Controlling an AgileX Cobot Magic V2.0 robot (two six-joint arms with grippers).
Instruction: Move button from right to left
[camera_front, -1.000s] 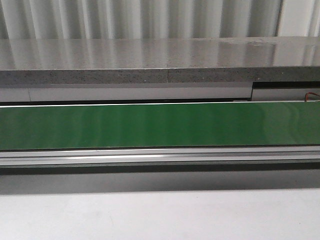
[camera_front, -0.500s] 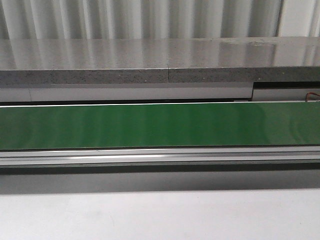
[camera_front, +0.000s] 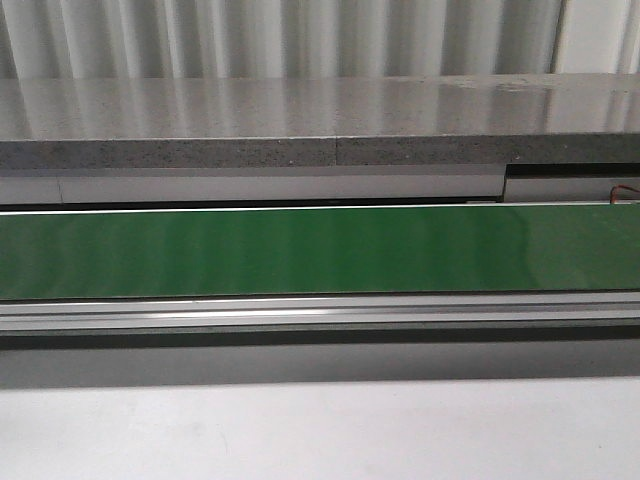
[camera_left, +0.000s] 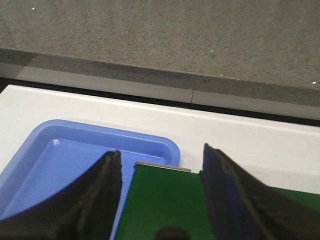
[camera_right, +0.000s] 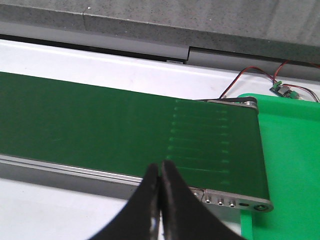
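Even, soft light; the grey ledge (camera_front: 300, 110) shows pale glare streaks, perhaps from overhead.

White tabletop (camera_front: 320, 430), lower part of the front frame. Bearing: green conveyor belt (camera_front: 320, 250) in aluminium frame, spanning the full width; blue tray (camera_left: 60, 165) at one belt end; green tray (camera_right: 292, 150) at the other.

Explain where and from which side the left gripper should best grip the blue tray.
Probably the tray by its raised rim, at the corner near the belt, coming from above with one finger inside and one outside. It is wide, shallow and lies flat, so only the thin upstanding rim would fit the open left gripper.
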